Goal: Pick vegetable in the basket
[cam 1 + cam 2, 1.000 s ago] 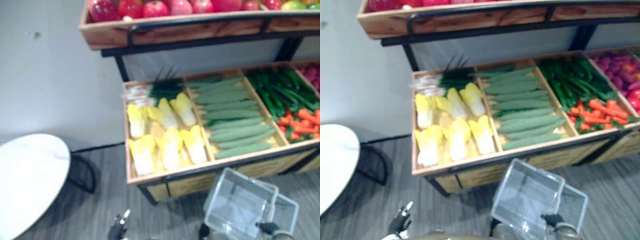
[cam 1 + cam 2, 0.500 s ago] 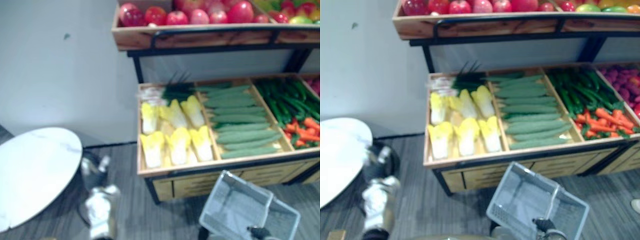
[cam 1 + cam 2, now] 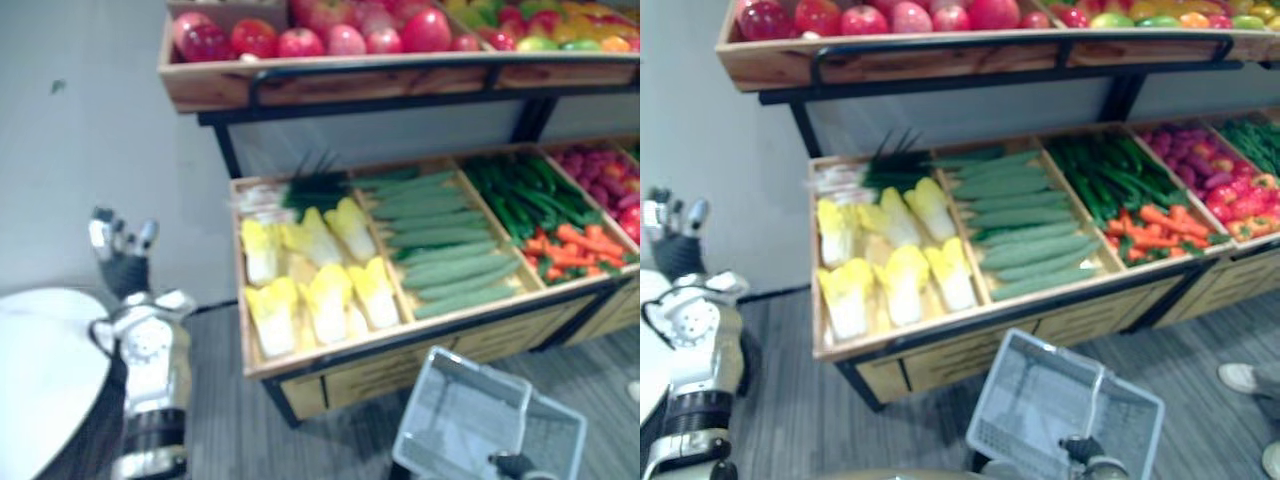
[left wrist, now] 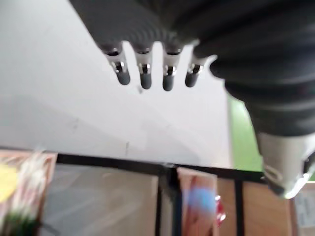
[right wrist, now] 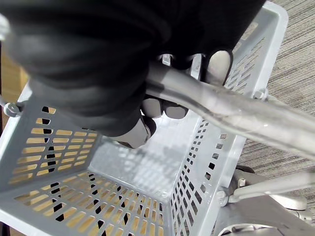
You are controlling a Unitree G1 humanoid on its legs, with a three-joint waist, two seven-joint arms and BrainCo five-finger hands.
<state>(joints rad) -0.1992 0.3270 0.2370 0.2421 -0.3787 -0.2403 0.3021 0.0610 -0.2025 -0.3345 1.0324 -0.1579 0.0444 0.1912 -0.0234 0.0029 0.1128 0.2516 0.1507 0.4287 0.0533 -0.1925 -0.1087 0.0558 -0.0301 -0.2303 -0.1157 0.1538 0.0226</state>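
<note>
The left hand [image 3: 125, 265] has just risen beside the stand's [image 3: 330, 352] left edge, fingers straight, holding nothing. The right hand [image 5: 113, 73] curls round the empty basket's [image 3: 440, 420] handle [image 5: 221, 108]. Picking is likely only starting.

We see a basket [image 5: 123, 196] of matt grey plastic, its walls pierced with slots, and its handle [image 5: 221, 110] is a smooth grey bar, a little scuffed. The right hand [image 5: 98, 64] and the left hand [image 3: 122, 262] both wear a dark, matt ribbed cover. We take the crates [image 3: 200, 88] for bare light wood on a matt black metal frame [image 3: 400, 103] — the apples [image 3: 300, 42] shine, the cucumbers [image 3: 450, 265] look dull, the table [image 3: 40, 370] top is smooth glossy white, and the floor [image 5: 295, 59] is grey with a fine ribbed grain.
</note>
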